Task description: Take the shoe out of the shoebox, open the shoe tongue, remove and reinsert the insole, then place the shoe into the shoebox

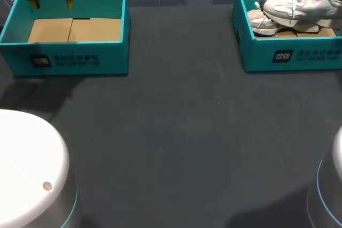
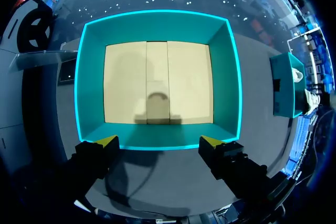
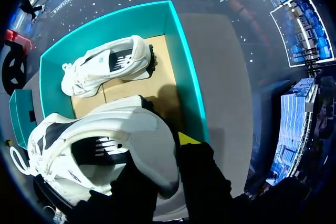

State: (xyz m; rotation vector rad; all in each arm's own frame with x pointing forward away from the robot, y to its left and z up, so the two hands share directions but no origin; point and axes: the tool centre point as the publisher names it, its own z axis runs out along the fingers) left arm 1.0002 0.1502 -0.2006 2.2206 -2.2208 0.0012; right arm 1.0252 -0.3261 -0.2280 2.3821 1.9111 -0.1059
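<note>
A white shoe with black side marks hangs over the right teal shoebox, and my right gripper is shut on its heel collar; only one yellow tip shows. A second white shoe stands upright on the cardboard floor of that box. In the head view the held shoe sits high in the right shoebox above the other shoe, and the right gripper is out of sight. My left gripper hovers open over the left shoebox.
The left teal shoebox holds only its cardboard floor. The dark table top stretches between the two boxes. My arms' white bases stand at the near corners.
</note>
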